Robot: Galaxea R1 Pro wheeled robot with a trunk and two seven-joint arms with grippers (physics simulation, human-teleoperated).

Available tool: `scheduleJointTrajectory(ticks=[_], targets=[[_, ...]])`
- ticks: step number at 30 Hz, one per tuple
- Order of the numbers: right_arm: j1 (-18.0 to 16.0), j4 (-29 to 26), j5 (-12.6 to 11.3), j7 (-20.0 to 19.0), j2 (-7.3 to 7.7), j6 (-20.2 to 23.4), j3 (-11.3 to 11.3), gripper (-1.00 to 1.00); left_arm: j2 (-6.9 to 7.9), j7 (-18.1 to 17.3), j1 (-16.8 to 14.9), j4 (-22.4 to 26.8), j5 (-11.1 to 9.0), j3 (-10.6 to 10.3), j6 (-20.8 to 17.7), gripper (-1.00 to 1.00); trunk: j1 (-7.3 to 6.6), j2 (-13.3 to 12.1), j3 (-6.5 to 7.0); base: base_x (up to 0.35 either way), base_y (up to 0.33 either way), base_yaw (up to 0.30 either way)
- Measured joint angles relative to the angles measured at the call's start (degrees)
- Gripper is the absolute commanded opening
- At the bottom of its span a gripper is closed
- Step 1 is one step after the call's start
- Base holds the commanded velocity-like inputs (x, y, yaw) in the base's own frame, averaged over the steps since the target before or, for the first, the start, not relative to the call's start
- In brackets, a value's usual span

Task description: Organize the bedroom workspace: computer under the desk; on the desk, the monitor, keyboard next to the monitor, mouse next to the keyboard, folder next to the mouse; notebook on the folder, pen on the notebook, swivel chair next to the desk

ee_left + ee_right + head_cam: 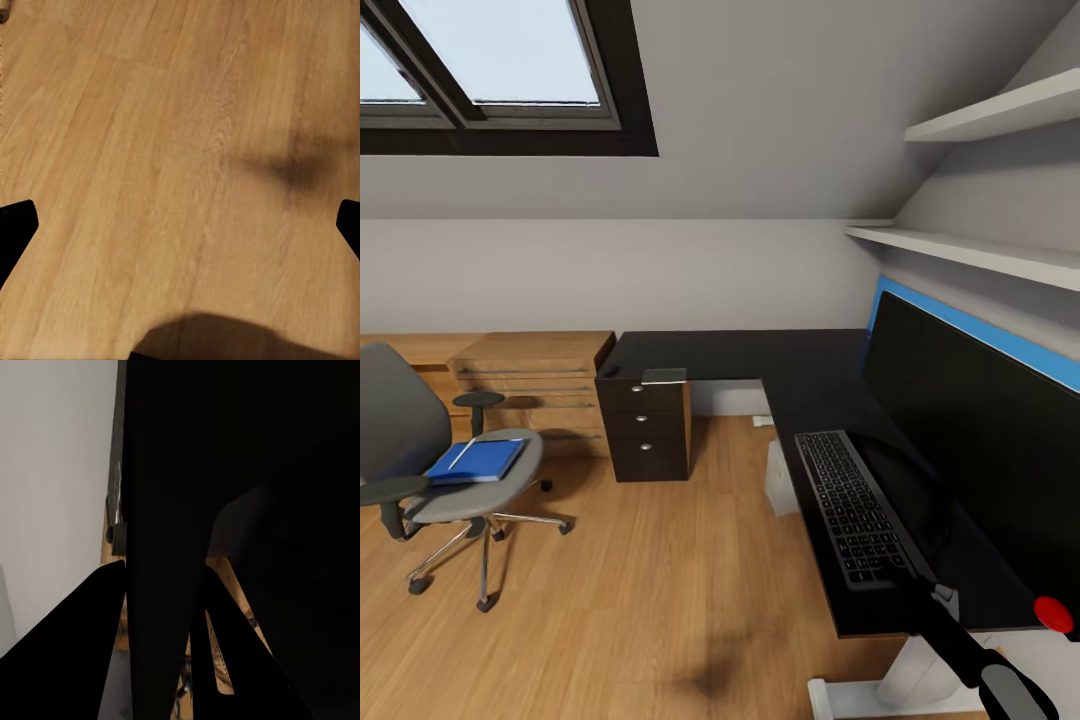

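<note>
Grey upholstery marks the swivel chair [405, 440] at the left edge of the head view, well apart from the bench [780, 365], with the blue folder [478, 461] lying flat on its seat and a thin pale pen [462, 453] across the folder's near corner. By my judgement the folder is light, thin and a bit flexible, so it should be pinched at an edge overhanging the seat; the pen could roll off if the folder tips. Further right, the black drawer unit [645, 425] stands under the bench's short wing, with a small black mouse [609, 371] and a greyish notebook [664, 376] on the top above it. The keyboard [852, 506] lies along the front edge at centre right, just beside the monitor [985, 455], which is wide, thin and probably top-heavy, best held low near its stand. A pale box on the floor under the bench, partly hidden, may be the computer [780, 480]. The right arm reaches up from the lower right of the frame to the bench's near edge; the right wrist view is too dark to tell how its hand stands. In the left wrist view the left hand [180, 225] is spread wide over bare wooden floor [150, 150], holding nothing.
</note>
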State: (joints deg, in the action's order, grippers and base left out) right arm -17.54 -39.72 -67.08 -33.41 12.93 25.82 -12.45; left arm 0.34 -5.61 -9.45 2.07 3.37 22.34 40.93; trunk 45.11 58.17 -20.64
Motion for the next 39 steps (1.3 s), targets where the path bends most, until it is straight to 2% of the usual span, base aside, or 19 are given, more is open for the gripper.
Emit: scheduleJointTrajectory(ticks=[8,39], targets=[[0.0,0.0,-0.2,2.5,0.0,0.1,0.0,-1.0,-0.01,0.0,0.0,0.0,0.0,0.0,0.0,1.0,0.0,0.0,0.0,0.0,0.0,0.0],[0.0,-0.1,-0.1,2.2,-0.18,0.1,-0.1,-1.0,0.0,0.0,0.0,0.0,0.0,0.0,0.0,1.0,0.0,0.0,0.0,0.0,0.0,0.0]])
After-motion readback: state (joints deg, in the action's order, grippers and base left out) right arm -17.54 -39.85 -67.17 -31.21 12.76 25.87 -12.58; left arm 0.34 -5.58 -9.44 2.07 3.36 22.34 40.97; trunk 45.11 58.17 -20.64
